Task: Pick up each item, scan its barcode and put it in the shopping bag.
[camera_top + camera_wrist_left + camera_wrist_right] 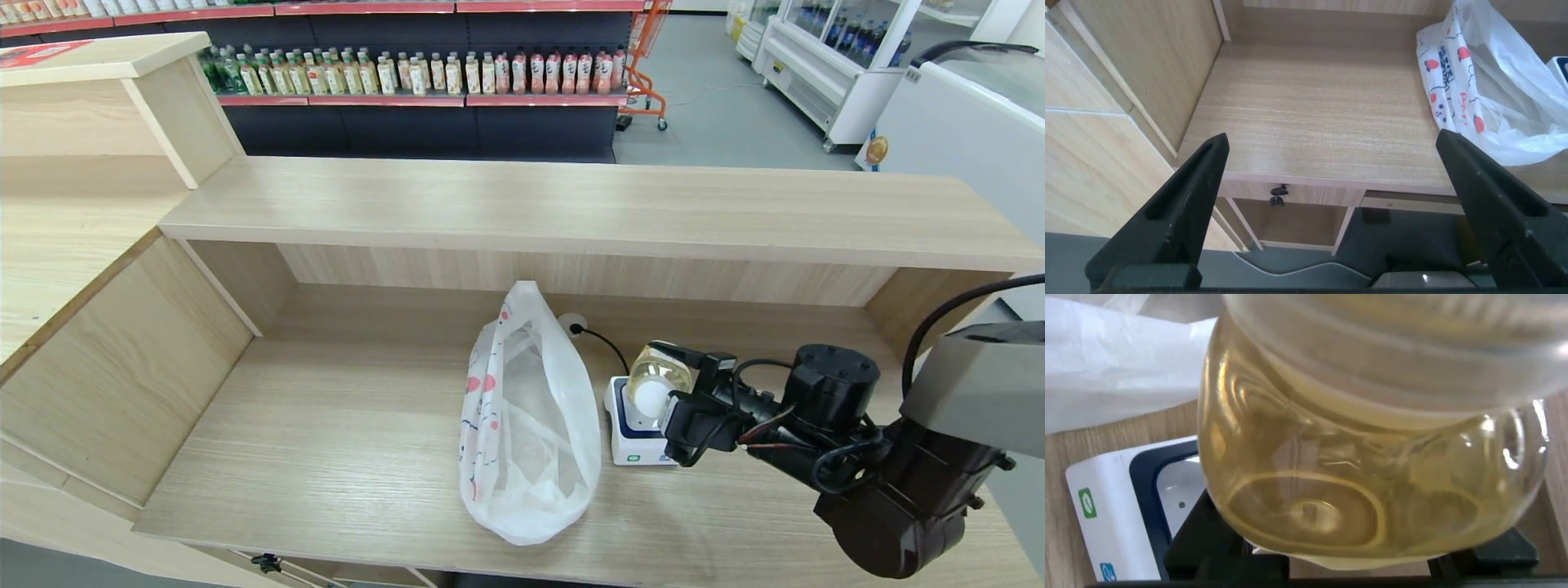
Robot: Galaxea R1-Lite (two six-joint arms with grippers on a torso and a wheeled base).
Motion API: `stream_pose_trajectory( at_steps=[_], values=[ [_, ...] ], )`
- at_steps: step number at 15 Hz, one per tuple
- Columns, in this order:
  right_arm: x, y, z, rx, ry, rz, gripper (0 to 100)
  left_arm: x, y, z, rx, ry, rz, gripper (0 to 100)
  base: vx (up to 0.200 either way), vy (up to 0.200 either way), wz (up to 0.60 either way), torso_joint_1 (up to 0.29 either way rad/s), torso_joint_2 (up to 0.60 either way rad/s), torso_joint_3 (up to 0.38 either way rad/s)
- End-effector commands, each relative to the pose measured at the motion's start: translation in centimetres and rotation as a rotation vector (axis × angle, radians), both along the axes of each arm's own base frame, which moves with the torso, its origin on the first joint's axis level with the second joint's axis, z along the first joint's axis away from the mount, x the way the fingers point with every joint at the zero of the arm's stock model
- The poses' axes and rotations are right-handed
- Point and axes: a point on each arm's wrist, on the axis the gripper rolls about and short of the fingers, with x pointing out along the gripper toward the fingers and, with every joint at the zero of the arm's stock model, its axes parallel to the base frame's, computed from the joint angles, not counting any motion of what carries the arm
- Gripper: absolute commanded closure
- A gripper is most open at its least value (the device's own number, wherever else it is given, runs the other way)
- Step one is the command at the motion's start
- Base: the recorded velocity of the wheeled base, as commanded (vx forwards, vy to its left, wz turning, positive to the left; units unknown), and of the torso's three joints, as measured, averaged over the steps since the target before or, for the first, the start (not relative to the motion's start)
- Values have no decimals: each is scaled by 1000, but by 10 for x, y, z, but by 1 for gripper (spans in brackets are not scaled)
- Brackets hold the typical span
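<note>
Wooden counter [326, 425] recessed under a raised ledge, with drink shelves behind. My left claw [1331, 147] hangs spread wide short of the near edge, facing the bare left stretch. The shopping bag [526, 416] lies mid-counter, long axis running front to back. Just right of it, my right claw [682, 392] grips a yellow bottle [657, 371] over the scanner [629, 441], with the white cap tilted up and toward me.

Right arm extends forward, pincer [665, 394] clamped around a bottle [649, 374]; left pincer [1331, 147] spread wide.
</note>
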Motion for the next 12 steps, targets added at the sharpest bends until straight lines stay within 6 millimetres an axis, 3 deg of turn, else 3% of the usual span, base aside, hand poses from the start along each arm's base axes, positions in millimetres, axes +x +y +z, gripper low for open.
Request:
stream_pose_trajectory(
  at_steps=[1, 6, 12],
  values=[
    [2, 2, -8, -9, 17, 4, 100, 0, 0, 0, 0, -1, 1, 0, 0, 0, 0, 0, 0, 0],
    [13, 11, -16, -12, 8, 19, 100, 0, 0, 0, 0, -1, 1, 0, 0, 0, 0, 0, 0, 0],
    [12, 19, -23, -20, 24, 39, 100, 0, 0, 0, 0, -1, 1, 0, 0, 0, 0, 0, 0, 0]
  ],
)
